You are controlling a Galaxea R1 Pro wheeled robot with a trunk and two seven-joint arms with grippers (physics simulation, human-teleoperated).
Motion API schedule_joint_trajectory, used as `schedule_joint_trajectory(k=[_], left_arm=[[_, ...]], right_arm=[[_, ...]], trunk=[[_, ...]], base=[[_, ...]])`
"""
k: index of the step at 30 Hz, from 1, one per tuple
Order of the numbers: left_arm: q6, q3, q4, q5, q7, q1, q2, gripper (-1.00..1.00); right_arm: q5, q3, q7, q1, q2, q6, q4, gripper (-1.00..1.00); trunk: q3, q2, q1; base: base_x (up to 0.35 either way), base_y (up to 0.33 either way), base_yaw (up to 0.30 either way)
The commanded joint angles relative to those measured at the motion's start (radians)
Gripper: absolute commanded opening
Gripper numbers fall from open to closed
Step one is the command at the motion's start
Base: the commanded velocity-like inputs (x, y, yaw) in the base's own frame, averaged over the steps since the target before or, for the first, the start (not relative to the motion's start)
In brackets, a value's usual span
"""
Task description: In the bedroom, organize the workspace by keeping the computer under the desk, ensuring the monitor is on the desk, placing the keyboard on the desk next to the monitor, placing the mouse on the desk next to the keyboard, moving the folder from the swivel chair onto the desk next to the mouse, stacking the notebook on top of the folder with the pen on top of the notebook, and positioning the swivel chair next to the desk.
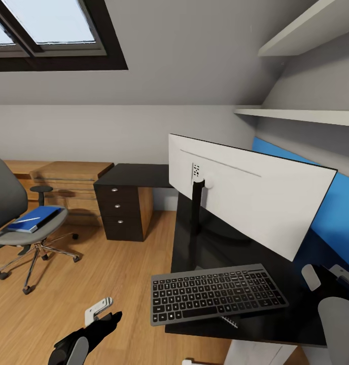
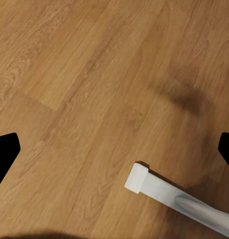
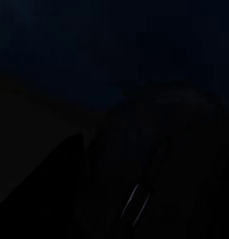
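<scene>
Risk first: keyboard (image 1: 216, 292) lying on the black table (image 1: 139, 175) in front of the monitor (image 1: 255, 195), its near-left corner just past the table edge, so likely to tip off if nudged by a passing arm. Monitor standing with white back toward the camera, on a thin black stand; easy to topple if the right arm swings up under it. Blue folder (image 1: 35, 218) well apart on the seat of the swivel chair (image 1: 22, 223), with something pale and thin on top, too small to name; could slide off if the chair rolls on its casters when reached for.

Left gripper (image 1: 101, 312) low over the wooden floor (image 2: 94, 74), pointing down, fingers spread wide, holding nothing. Right arm (image 1: 337, 314) tucked by the table's near-right corner; right gripper state impossible to tell, wrist view nearly black.
</scene>
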Motion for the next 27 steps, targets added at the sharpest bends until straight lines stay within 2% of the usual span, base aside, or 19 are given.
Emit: schedule_joint_trajectory(k=[1, 13, 27], left_arm=[[0.004, 0.001, -0.002, 0.011, 0.008, 0.000, -0.001, 1.00], [0.003, 0.001, -0.001, 0.009, 0.009, 0.000, -0.001, 1.00], [0.004, 0.000, 0.000, 0.008, 0.013, 0.000, -0.001, 1.00]], right_arm=[[-0.012, -0.001, -0.004, 0.000, 0.000, 0.004, -0.001, -1.00], [-0.012, -0.001, -0.004, 0.000, -0.002, 0.005, -0.001, -1.00], [-0.012, -0.001, -0.004, 0.000, -0.002, 0.005, -0.001, -1.00]], trunk=[[-0.001, -0.001, 0.000], [-0.001, -0.001, 0.000], [0.043, 0.097, -0.054]], base=[[0.000, 0.000, 0.000], [0.000, 0.000, 0.000], [-0.004, 0.000, 0.000]])
